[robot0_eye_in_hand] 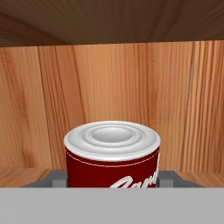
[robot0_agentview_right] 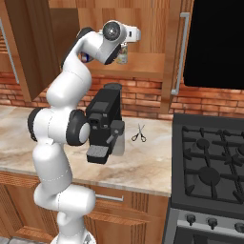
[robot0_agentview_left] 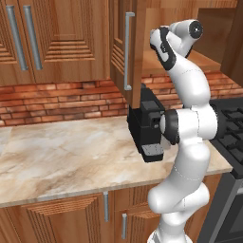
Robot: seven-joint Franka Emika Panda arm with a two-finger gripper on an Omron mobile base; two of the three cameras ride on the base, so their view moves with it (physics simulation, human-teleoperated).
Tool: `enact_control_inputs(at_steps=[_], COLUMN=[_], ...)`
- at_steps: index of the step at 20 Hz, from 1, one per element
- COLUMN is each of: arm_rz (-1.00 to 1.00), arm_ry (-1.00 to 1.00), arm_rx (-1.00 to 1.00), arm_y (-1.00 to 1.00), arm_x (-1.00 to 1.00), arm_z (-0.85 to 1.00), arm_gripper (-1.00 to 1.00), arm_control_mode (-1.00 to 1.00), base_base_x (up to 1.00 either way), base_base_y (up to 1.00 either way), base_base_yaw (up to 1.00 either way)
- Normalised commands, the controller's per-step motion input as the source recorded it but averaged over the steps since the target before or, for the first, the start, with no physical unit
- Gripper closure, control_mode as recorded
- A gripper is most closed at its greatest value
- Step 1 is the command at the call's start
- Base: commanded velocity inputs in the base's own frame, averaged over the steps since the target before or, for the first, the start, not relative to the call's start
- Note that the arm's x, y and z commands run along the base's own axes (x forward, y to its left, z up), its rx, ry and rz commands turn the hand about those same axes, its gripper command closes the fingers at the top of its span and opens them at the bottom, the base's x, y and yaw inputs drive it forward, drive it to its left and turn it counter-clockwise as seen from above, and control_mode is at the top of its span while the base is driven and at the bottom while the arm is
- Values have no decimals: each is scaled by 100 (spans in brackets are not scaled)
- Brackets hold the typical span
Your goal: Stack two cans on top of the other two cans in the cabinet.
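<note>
- Hand view, cans: one red can [robot0_eye_in_hand: 112, 162] with a silvery ringed lid and white script, at 6 o'clock, its lower part hidden behind the grey band of the hand.
- Gripper [robot0_eye_in_hand: 113, 180]: one; grey fingers [robot0_eye_in_hand: 54, 178] are seen pressed to the red can's two sides, jaws partly closed on it, tips mostly cut off.
- Cabinet [robot0_eye_in_hand: 131, 96]: one; its wooden back wall is seen behind the red can, its ceiling at 12 o'clock and shelf floor at 7 o'clock.
- Right base view, cans: two are made out on the cabinet shelf. One pale can [robot0_agentview_right: 123, 54] is just below the hand; whether it touches the red can cannot be told. One blue can [robot0_agentview_right: 85, 57] is at 9 o'clock of it, largely hidden by the arm.
- Left base view: one ridged cabinet door [robot0_agentview_left: 118, 47] stands open with one bar handle [robot0_agentview_left: 127, 51]; the shelf contents are hidden by the door and arm.
- Counter [robot0_agentview_right: 143, 157] items: one black coffee machine [robot0_agentview_right: 106, 119], one pair of scissors [robot0_agentview_right: 139, 133] at 3 o'clock of it.
- Stove [robot0_agentview_right: 209, 162]: one, cut off at the right edge.
</note>
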Motion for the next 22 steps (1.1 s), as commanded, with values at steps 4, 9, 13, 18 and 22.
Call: enact_control_inputs(at_steps=[4, 9, 13, 18, 22], arm_rz=[0, 0, 0, 0, 0], arm_ry=[0, 0, 0, 0, 0], arm_rx=[0, 0, 1, 1, 0], arm_y=[0, 0, 0, 0, 0], arm_x=[0, 0, 0, 0, 0], arm_z=[0, 0, 0, 0, 0], arm_gripper=[100, 100, 100, 100, 100], arm_control_mode=[-100, -100, -100, -100, -100], base_base_x=[0, 0, 0, 0, 0], base_base_y=[0, 0, 0, 0, 0], base_base_yaw=[0, 0, 0, 0, 0])
